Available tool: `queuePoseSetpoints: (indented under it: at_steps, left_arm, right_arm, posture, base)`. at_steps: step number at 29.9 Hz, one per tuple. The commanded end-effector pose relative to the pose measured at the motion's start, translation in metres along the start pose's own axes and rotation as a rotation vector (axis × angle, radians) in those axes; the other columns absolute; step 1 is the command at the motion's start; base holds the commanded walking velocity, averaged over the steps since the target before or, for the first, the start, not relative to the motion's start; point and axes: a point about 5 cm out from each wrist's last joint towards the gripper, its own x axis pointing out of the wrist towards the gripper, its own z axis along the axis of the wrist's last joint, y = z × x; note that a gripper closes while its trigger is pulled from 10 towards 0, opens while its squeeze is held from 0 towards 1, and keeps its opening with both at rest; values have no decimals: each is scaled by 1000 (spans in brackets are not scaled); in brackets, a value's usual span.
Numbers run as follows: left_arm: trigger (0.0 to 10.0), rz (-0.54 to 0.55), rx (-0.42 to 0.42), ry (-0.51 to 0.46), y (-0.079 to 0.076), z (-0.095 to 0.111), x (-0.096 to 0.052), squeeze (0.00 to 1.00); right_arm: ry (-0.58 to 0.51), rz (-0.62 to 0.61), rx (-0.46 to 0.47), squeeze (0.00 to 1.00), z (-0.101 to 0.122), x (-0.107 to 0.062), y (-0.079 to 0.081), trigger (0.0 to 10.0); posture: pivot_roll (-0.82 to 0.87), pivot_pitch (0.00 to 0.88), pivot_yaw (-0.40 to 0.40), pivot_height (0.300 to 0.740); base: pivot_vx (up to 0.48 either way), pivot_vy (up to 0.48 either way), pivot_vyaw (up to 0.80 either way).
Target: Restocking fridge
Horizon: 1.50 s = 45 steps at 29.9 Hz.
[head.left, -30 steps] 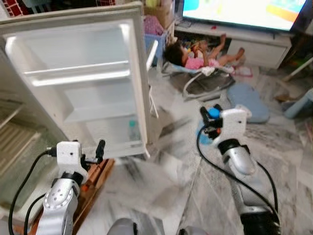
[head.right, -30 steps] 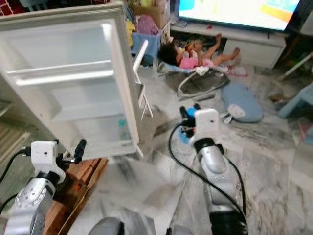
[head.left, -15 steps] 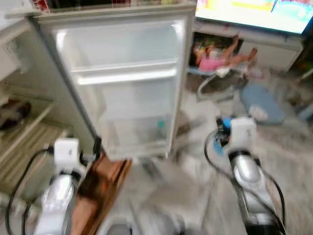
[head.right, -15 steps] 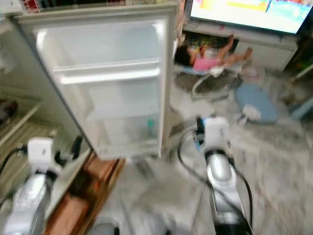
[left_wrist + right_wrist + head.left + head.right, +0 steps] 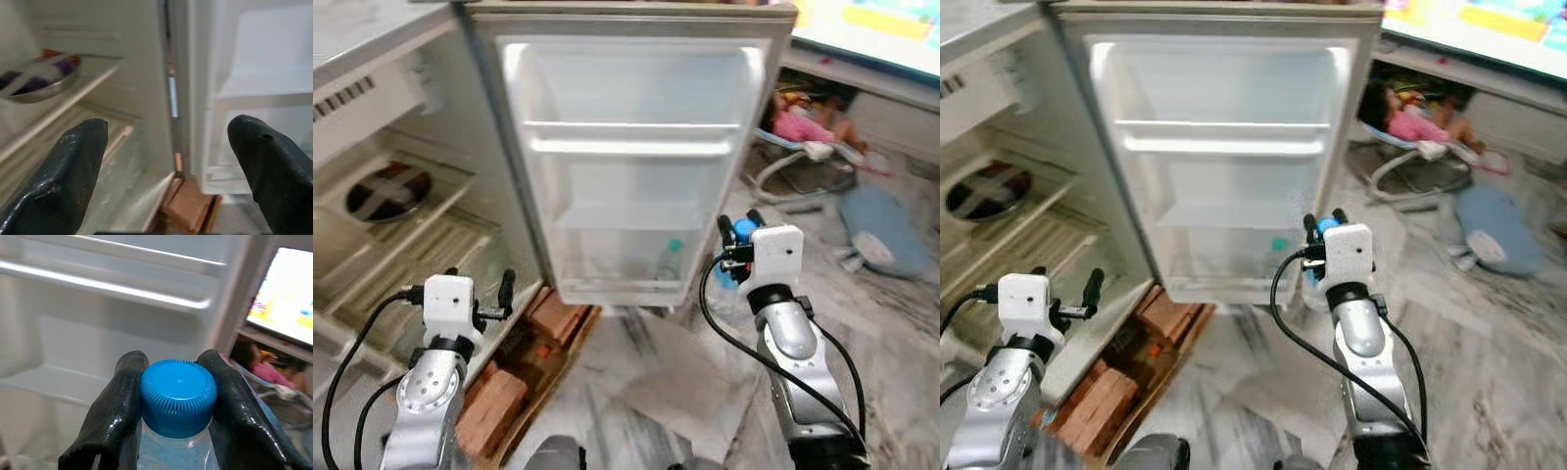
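Note:
My right gripper point(image 5: 176, 396) is shut on a clear water bottle with a blue cap point(image 5: 178, 396), held up in front of the open fridge door point(image 5: 636, 166). The cap point(image 5: 742, 229) shows between the fingers in the eye views. A second bottle with a teal cap point(image 5: 669, 260) stands in the door's bottom shelf. My left gripper point(image 5: 168, 161) is open and empty, facing the gap between the fridge body point(image 5: 401, 215) and the door. A metal bowl point(image 5: 36, 81) sits on a fridge shelf.
The fridge stands on red bricks point(image 5: 494, 406) and a wooden board. To the right, a small person lies in a bouncer seat point(image 5: 803, 132) on the marble floor point(image 5: 656, 382), beside a blue cushion point(image 5: 881, 225). A bright TV screen point(image 5: 871, 29) is at the back right.
The whole view swung left, so the fridge interior and door now fill the front. My right gripper keeps its hold on the bottle; my left stays open.

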Motion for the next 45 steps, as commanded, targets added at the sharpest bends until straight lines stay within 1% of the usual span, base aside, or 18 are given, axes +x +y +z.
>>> queuePoseSetpoints:
  at_steps: [1,5,11,17,21,25,30,45]
  left_arm:
    - [10000,-3,11,4,0,-1,1,0]
    - [10000,2,16,8,2,-1,5,0]
    - [10000,-18,41,11,0,2,12,0]
    - [10000,-32,43,-3,2,5,16,0]
    - [10000,-33,40,-9,2,6,18,0]
    - [10000,-37,37,-3,-1,3,15,0]
    - [10000,-47,28,1,-4,0,12,0]
    - [10000,-59,13,-5,-7,-1,13,0]
  right_arm:
    - [-14,2,-3,0,1,-2,-1,10000]
    - [-25,16,13,0,3,1,2,10000]
    - [-55,41,6,0,10,9,6,10000]
    - [-49,41,25,0,8,8,9,10000]
    - [-39,54,50,0,5,6,14,10000]
    - [-38,57,64,0,4,6,14,10000]
    - [-41,58,58,0,5,10,11,10000]
    - [-50,83,62,0,8,11,14,10000]
  posture:
    - [83,31,-20,740]
    - [74,34,-13,740]
    - [85,49,7,740]
    - [87,49,4,740]
    - [91,51,-1,740]
    - [90,54,-6,740]
    - [90,54,-12,740]
    - [83,57,-17,740]
  base:
    - [0,0,800]
    - [0,0,797]
    - [0,0,795]
    - [0,0,782]
    - [0,0,0]
    - [0,0,0]
    - [264,0,0]
    - [440,0,0]
